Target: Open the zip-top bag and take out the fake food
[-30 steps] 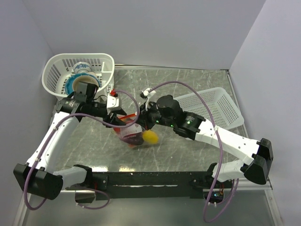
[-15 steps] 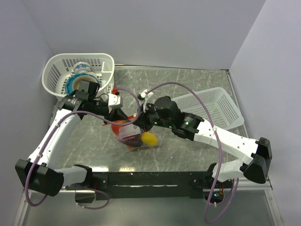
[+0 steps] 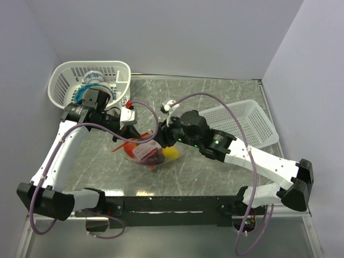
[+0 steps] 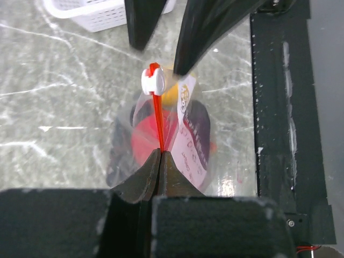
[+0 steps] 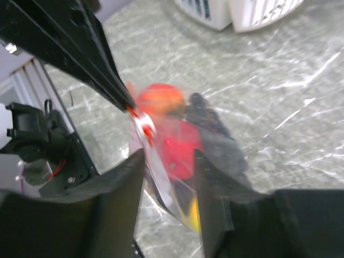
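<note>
The left gripper [image 4: 160,157] pinches the zip strip [image 4: 158,118] of the zip-top bag [image 3: 144,153], having closed on it within 1 second. The right gripper [image 5: 167,161] straddles the slider [image 4: 151,79], fingers spread. The fake food [image 4: 141,144] remains inside, so the mouth looks barely opened

zip-top bag [image 3: 146,152] held, left tool [image 4: 159,157] closed on zip strip

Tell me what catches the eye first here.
A clear zip-top bag of bright fake food is at mid-table between both arms. The left gripper pinches its orange-red zip strip, and the right gripper faces the white slider with fingers apart.
</note>
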Controlling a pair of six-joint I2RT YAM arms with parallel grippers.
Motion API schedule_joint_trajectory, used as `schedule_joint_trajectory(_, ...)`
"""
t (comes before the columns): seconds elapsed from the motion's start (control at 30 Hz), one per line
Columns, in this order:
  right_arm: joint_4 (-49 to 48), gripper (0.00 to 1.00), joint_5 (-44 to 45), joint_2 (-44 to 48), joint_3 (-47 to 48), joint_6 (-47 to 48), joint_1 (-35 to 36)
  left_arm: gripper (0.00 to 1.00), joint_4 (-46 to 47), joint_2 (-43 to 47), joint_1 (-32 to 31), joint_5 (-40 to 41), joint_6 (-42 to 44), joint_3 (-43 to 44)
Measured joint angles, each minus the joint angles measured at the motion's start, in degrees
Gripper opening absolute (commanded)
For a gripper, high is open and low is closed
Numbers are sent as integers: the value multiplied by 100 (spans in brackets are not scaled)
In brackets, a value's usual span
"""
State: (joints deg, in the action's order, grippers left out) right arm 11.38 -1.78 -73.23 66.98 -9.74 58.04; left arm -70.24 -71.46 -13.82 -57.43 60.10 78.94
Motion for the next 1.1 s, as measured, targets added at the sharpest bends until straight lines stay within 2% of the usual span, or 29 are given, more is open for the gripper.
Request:
schedule_joint_trajectory(0.17, -525, 60, 28, 697, -673, 227, 0, 1, -103, 415, 52, 190, 17, 20)
schedule_joint_trajectory(0.2, -632, 66, 0, 780, -765, 262, 0, 1, -114, 496, 52, 208, 13, 20)
schedule_joint_trajectory(0.47, -1497, 70, -763, 964, -1333, 481, 7, 1, -238, 597, 52, 210, -90, 275)
schedule_joint_trajectory(0.73, -1978, 70, -1561, 737, -1377, 468, 33, 1, -275, 595, 52, 186, -157, 293)
schedule_joint_trajectory(1.1, -2371, 68, -1696, 476, -1368, 542, 33, 1, -299, 616, 52, 184, -234, 293)
